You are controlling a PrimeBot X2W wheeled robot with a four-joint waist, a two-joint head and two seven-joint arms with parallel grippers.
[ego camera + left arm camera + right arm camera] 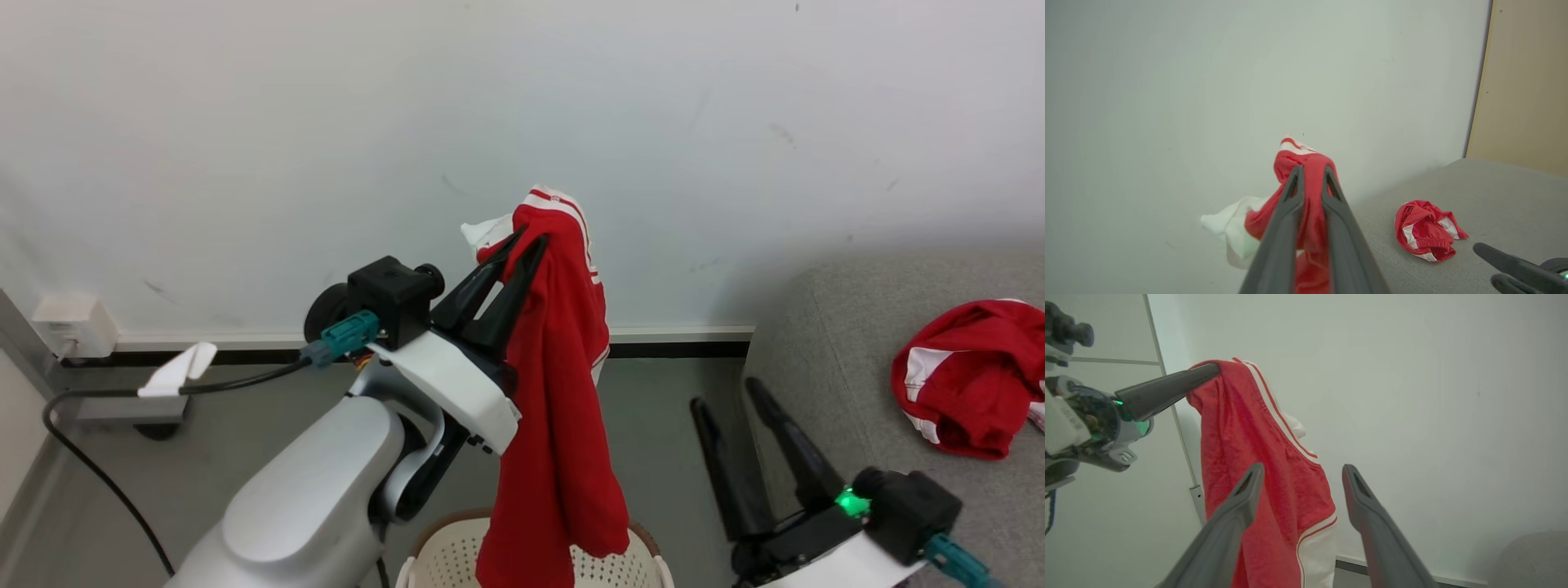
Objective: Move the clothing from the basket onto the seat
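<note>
my left tool [531, 237] is pinched nearly shut on a red garment [555, 392]. i hold it high and the long tail hangs down over the basket [441, 559] right below. my right tool [723, 392] is wide open w/ nothing in it. it sits btwn the left tool and the seat [816, 343], where another red piece [971, 376] lies. so the right tool's prob in the way.

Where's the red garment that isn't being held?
The loose garment lies crumpled on the grey seat, far right in the head view, right of the open right tool.
</note>
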